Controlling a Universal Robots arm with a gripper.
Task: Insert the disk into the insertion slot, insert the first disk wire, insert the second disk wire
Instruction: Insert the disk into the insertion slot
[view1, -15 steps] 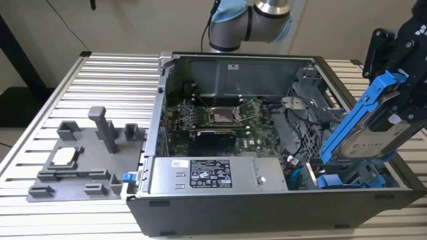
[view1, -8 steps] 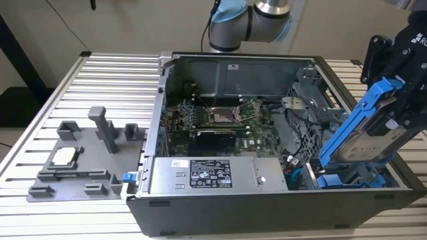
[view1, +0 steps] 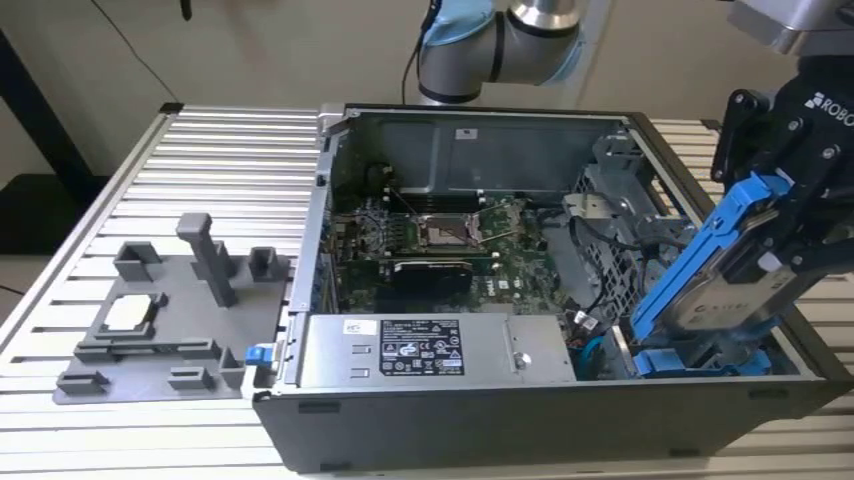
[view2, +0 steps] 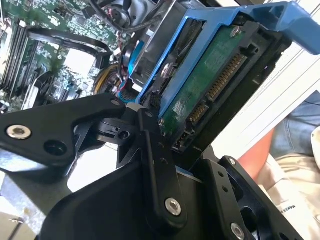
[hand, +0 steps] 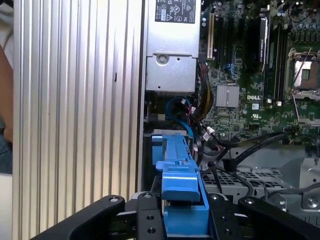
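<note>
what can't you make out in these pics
- Exterior view: the blue-framed silver disk covers the slot mouth of the grey sheet-metal drive cage.
- Exterior view: the black gripper is cut off by the picture's edge.
- Second wrist view: the gripper's black links cover the disk's lower end.

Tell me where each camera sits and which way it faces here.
Exterior view: off the arm, raised, looking down into the open computer case; the arm's joint is at the back, and the claw is shut on the tilted disk at the exterior view's right.
First wrist view: on the wrist, looking along the disk's blue edge toward the motherboard and power supply; claw links flank the disk.
Second wrist view: on the wrist, facing the disk's green circuit side; claw links in front.
Shared: all three show the claw-held disk.
</note>
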